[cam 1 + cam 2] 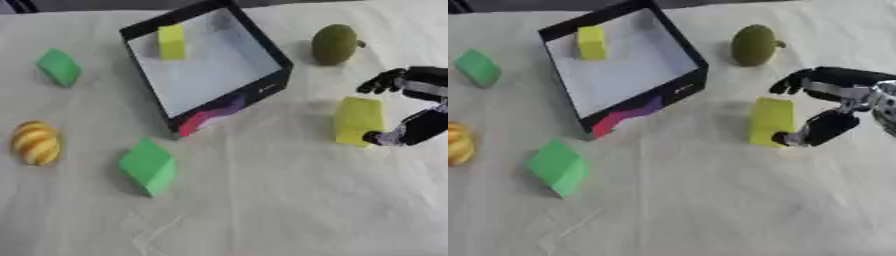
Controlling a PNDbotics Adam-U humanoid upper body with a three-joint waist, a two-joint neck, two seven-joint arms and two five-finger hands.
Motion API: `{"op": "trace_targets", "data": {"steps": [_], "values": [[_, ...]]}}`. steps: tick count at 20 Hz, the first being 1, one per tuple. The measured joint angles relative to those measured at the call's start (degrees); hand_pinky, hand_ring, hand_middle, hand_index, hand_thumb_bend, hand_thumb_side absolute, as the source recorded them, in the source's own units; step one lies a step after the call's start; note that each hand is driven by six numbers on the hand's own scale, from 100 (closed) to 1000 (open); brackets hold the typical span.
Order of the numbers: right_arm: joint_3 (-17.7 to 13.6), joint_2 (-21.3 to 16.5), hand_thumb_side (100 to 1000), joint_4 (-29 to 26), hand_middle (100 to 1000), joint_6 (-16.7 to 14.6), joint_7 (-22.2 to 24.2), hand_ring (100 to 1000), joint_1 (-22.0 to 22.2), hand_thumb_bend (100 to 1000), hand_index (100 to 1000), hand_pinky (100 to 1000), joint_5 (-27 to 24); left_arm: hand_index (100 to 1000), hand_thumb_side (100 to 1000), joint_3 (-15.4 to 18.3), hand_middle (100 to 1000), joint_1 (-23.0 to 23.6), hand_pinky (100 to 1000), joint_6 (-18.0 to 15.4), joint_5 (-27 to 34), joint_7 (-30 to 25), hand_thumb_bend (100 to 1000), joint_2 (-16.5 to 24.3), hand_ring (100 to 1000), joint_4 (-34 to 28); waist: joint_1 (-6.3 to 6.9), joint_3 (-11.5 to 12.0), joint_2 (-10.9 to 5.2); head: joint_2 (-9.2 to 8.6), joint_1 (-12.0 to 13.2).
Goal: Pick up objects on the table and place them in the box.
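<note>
Right robot hand (824, 107) spread, bracketing the yellow block (772, 121) right of the box (684, 80), nothing gripped; block looks light, foam-like — pinch opposite flat faces.

White tablecloth (289, 210) (wrinkled, creased)

It looks like a robot test bench in a lab: a table under a creased white cloth (262, 210), scattered foam blocks such as the green one (147, 166) at lower left, toy fruit (334, 44) at upper right, and a black-walled box (262, 90) near centre.
</note>
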Motion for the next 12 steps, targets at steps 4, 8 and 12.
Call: {"op": "trace_targets", "data": {"steps": [4, 8, 12], "values": [[0.32, 1.52, 331, 2.38, 849, -0.62, 0.83, 876, -0.88, 439, 908, 876, 0.00, 720, 605, -0.01, 681, 0.00, 697, 0.01, -0.02, 0.01, 362, 0.00, 620, 0.00, 0.07, 0.01, 0.00, 0.02, -0.02], [0.40, 2.88, 291, 4.88, 764, -1.12, 1.28, 739, -1.38, 450, 850, 760, 0.01, 719, 606, -0.01, 681, 0.01, 697, 0.09, -0.02, 0.03, 360, 0.00, 621, 0.00, 0.19, 0.05, 0.00, 0.02, -0.03], [0.20, 5.14, 204, 8.62, 707, -0.31, -1.18, 676, -2.01, 357, 800, 727, -3.27, 718, 606, -0.03, 679, 0.01, 697, 0.23, -0.03, -0.11, 358, -0.01, 621, 0.00, 0.19, 0.25, 0.00, 0.02, -0.02]]}}
